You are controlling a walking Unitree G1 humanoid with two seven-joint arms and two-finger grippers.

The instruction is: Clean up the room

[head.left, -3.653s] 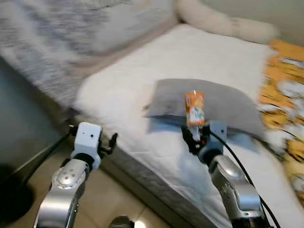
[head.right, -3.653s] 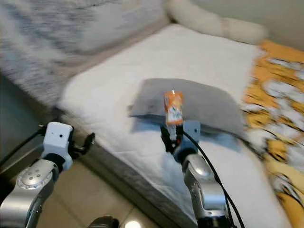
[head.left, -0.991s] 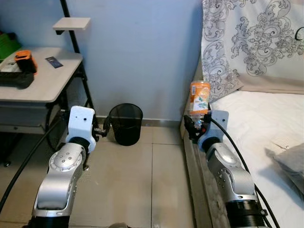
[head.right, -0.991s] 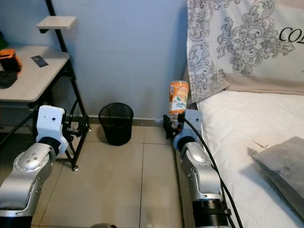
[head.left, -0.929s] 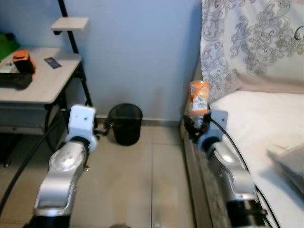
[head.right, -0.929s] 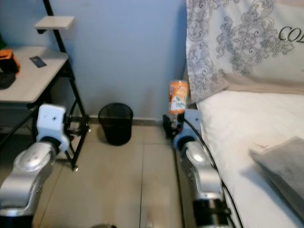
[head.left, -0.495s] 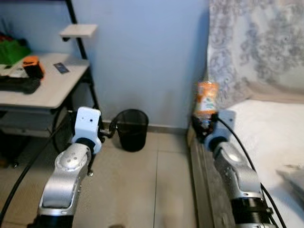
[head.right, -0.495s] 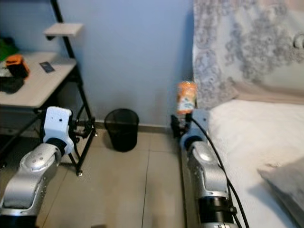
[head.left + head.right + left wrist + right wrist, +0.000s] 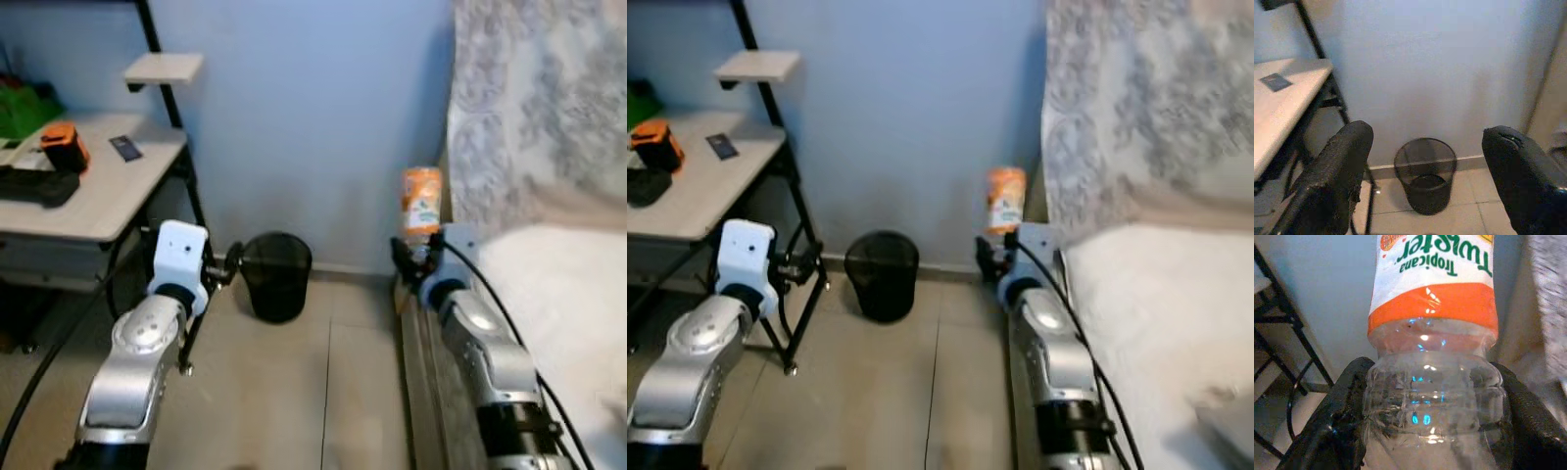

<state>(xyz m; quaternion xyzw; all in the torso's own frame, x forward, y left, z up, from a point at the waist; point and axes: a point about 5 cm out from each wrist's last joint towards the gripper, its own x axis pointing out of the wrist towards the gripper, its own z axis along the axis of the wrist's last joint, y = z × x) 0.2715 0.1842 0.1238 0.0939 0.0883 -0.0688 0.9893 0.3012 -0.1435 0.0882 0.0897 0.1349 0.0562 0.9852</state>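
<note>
The right hand [image 9: 419, 257] sits just right of centre in the left eye view, its two black fingers [image 9: 1344, 401] clamped on the clear ribbed lower part of a plastic bottle [image 9: 421, 201] — an empty one with an orange-and-white Tropicana Twister label, held upside down above the hand against the pale blue wall [image 9: 313, 108]. At the right of the frame lies the bed [image 9: 563, 294] with its white sheet, and a grey-patterned cloth hangs over the headboard above it.

The left hand [image 9: 227, 264] is held out at the left of centre, its fingers [image 9: 1337, 171] spread wide with nothing between them; in the left wrist view they frame a black mesh bin [image 9: 1425, 174] standing on the tiled floor [image 9: 294, 392] against the wall.

At the upper left is a light counter [image 9: 108, 186] on black legs, carrying an orange-and-black object [image 9: 61, 145] and a small dark card [image 9: 124, 148] — a small shelf [image 9: 164, 67] sits above it.
</note>
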